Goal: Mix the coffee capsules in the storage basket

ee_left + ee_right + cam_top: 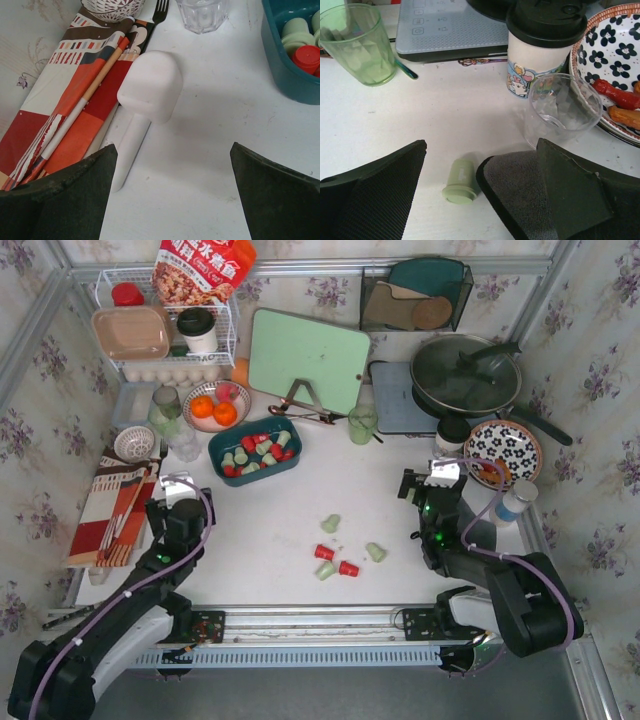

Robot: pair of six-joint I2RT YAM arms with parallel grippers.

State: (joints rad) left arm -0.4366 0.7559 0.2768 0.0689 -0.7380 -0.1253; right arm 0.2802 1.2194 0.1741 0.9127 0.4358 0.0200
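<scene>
Jaws apart on both sides, the right gripper [451,159] should centre on the sideways mint capsule [461,181] and close gently lest it roll.

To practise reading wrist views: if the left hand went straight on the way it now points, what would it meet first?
Most likely the white scoop lying just ahead of the open left hand, though depth is unclear; the clear glass stands beyond it.
</scene>
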